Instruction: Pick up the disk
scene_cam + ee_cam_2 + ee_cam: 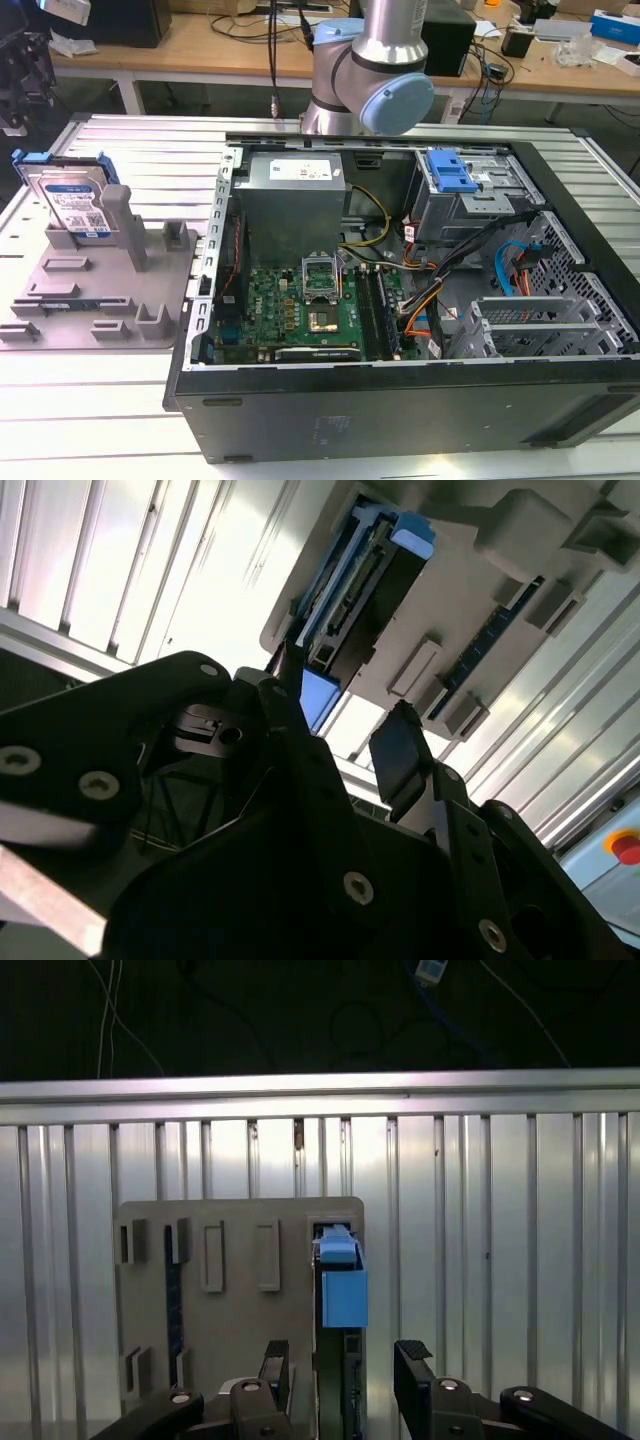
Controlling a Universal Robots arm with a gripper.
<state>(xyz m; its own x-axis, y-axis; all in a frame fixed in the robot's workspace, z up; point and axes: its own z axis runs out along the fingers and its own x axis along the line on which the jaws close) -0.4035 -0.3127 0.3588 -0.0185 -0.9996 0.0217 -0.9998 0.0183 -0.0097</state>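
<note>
The disk (75,203) is a silver hard drive with a blue-and-white label and blue side rails. It stands on edge in the grey slotted holder (100,290) at the exterior view's left. In both wrist views I look down on its blue-railed upper edge (341,1285) (362,575). My gripper (343,1360) (345,730) hangs well above the disk and does not touch it. It is open, with its two black fingers (412,1356) apart, nothing held between them, and the disk's edge lined up in the gap.
An open black computer case (560,400) with a motherboard, cables and a blue drive-bay bracket (449,172) covers the ribbed metal table (120,420) to the holder's right. My arm's base (365,75) rises behind the case. A red button (625,846) sits off the table's edge.
</note>
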